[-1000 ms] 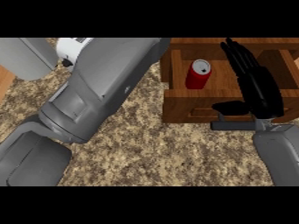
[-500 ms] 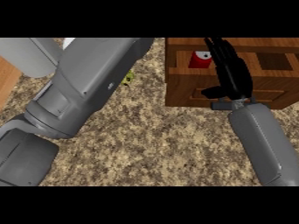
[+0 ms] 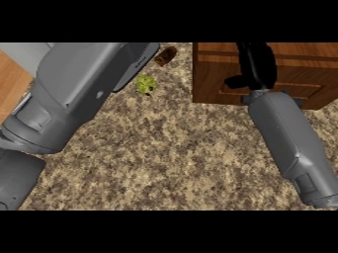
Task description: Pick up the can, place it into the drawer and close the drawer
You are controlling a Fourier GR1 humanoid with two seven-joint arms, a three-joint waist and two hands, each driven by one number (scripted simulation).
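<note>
The wooden drawer unit (image 3: 317,74) stands at the upper right on the speckled counter. Only its top and front panels show, and no open compartment is visible. The can is not in sight. My right hand (image 3: 256,64) lies against the unit's front, fingers straight and pointing up past the view's top edge, thumb out to the left. Its grey forearm (image 3: 292,138) runs down to the lower right. My left forearm (image 3: 69,104) crosses the left side, with its hand out of view beyond the top edge.
A small green item (image 3: 146,84) and a brown item (image 3: 164,55) lie on the counter left of the drawer unit. A wooden floor (image 3: 0,84) shows beyond the counter's left edge.
The can and the open drawer compartment showed before and are now out of sight. My right hand has moved up along the unit's front. The view has shifted, revealing the green and brown items.
</note>
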